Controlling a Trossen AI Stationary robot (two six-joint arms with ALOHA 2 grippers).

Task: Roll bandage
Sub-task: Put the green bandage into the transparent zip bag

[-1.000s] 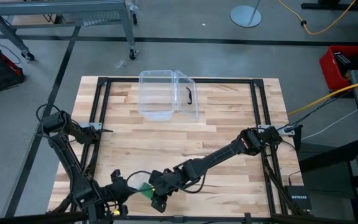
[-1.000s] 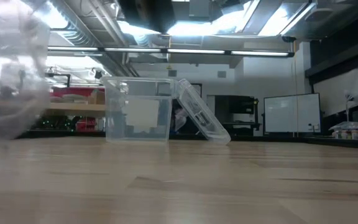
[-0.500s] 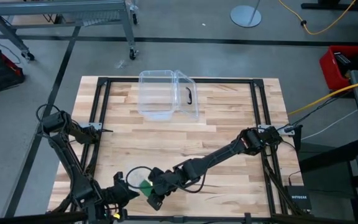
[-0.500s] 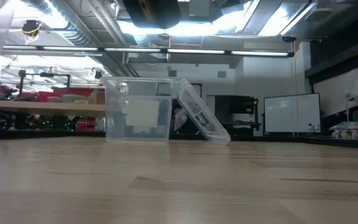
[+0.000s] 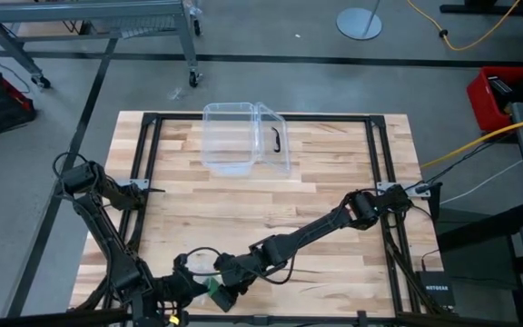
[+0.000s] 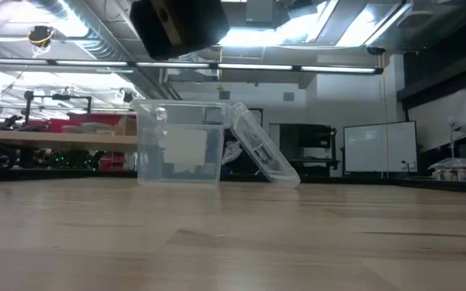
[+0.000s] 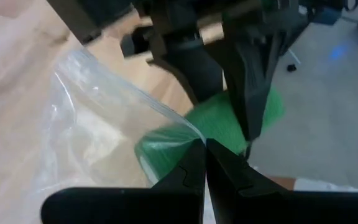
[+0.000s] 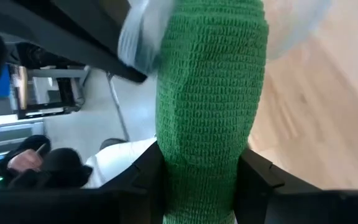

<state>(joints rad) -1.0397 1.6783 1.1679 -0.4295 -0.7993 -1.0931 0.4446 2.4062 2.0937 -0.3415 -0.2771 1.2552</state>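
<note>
The bandage (image 8: 207,106) is a stubby green roll, held just off the table's near edge with my right gripper (image 8: 201,177) shut on it. In the high view it shows as a green patch (image 5: 214,289) between both grippers. A crinkly clear plastic wrapper (image 7: 98,124) hangs against the roll. My left gripper (image 7: 204,163) is shut on that wrapper, right next to the roll (image 7: 219,127). In the high view my left gripper (image 5: 202,283) meets my right gripper (image 5: 225,291) at the near edge. My left gripper pinches an edge of the clear wrapper (image 7: 188,134) between its two fingertips, beside the green roll. The wrapper is lifted clear of the table and spreads loosely away from the fingers. My right gripper pinches the green roll by its curved sides (image 8: 166,155), one finger (image 8: 145,171) on each side. The roll sticks out past the fingertips and is lifted clear of the table. The wrapper lies against its far end (image 8: 138,37).
A clear plastic box (image 5: 230,136) with its lid (image 5: 275,136) leaning open stands at the table's far middle; it also shows in the low view (image 6: 180,149). A dark part of an arm (image 6: 176,24) hangs at the top of that view. Bare wood (image 5: 271,200) lies between.
Both grippers have drifted toward the table's near edge with the roll and wrapper. My right gripper has rolled about its own axis and sunk a little. The wrapper, which showed at the low view's left, has gone out of that view.
</note>
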